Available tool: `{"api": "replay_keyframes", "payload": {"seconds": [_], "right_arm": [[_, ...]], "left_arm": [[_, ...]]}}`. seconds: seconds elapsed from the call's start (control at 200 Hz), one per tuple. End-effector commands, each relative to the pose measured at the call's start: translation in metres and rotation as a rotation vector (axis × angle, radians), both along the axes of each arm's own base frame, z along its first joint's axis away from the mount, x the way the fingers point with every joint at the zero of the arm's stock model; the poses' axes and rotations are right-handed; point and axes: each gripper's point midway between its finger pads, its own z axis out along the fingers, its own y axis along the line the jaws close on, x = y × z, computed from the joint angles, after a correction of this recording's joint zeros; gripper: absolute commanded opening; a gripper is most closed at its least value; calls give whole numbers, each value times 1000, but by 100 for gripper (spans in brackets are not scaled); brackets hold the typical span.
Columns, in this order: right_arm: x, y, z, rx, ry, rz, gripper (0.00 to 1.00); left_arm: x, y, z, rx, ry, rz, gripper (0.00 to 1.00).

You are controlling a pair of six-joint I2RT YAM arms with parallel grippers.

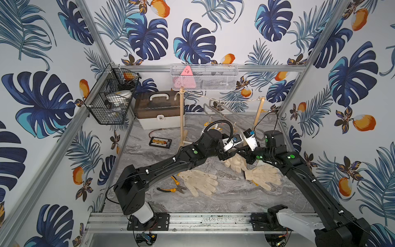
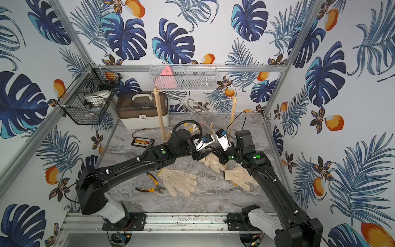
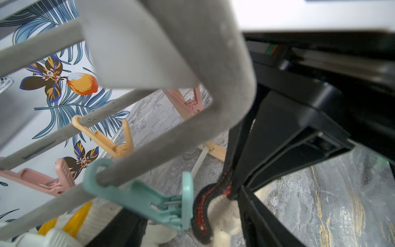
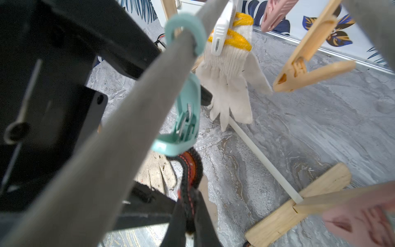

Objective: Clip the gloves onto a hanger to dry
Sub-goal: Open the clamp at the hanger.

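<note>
Pinching the red-and-black cuff of the dark-cuffed glove (image 4: 189,169), the right gripper (image 4: 189,192) is clamped narrow on it, the cuff standing up between its jaws. The cuff sits just under the teal clip (image 4: 183,119), which hooks over a grey bar of the hanger (image 4: 119,139). In the left wrist view the cuff curls right beside the clip's mouth, touching it or nearly so. The glove's cream body shows in a top view (image 1: 234,163), drooping below both grippers toward the table (image 1: 224,198). Whether it rests there I cannot tell.

The left gripper (image 1: 222,156) is at the same clip from the left side, and one black fingertip shows behind the clip in the right wrist view. How wide its jaws stand, and whether they press the clip, I cannot tell.

Farther along the hanger, a yellow-cuffed glove (image 4: 228,81) hangs fingers down from a white clip (image 4: 220,34). A tan clip (image 4: 310,64) and a pink clip (image 4: 277,12) hang on other bars. The hanger itself hangs from a rope (image 1: 224,101) strung between two wooden posts (image 1: 182,115) at the far middle of the table.

Two more gloves lie flat on the table. The near glove (image 1: 198,181) is at near centre, with pliers (image 1: 174,188) just to its left. The right glove (image 1: 264,175) lies beside the right arm, close to the held glove's fingers. A toolbox (image 1: 158,109) stands at the far left.
</note>
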Motion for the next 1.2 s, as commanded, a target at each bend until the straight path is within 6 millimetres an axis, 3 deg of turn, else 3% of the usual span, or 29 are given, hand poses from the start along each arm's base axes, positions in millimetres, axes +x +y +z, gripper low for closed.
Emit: {"api": "replay_keyframes", "payload": {"seconds": [0.0,0.33,0.52,0.72,1.001,1.081,1.196], "right_arm": [[-12,5,-2,7,31,58,0],[-12,3,-3,4,26,57,0],[-12,1,-5,-11,25,52,0],[-13,2,-4,1,29,55,0],[-14,4,-4,11,37,63,0],[-15,4,-3,11,37,65,0],[-16,3,-4,9,38,64,0]], "left_arm": [[15,1,26,-101,-42,71,67],[30,18,35,-301,166,134,67],[18,11,41,-339,194,52,71],[17,13,38,-322,186,54,70],[16,10,42,-336,193,38,57],[13,9,37,-330,221,29,52],[10,9,29,-319,249,25,51]]}}
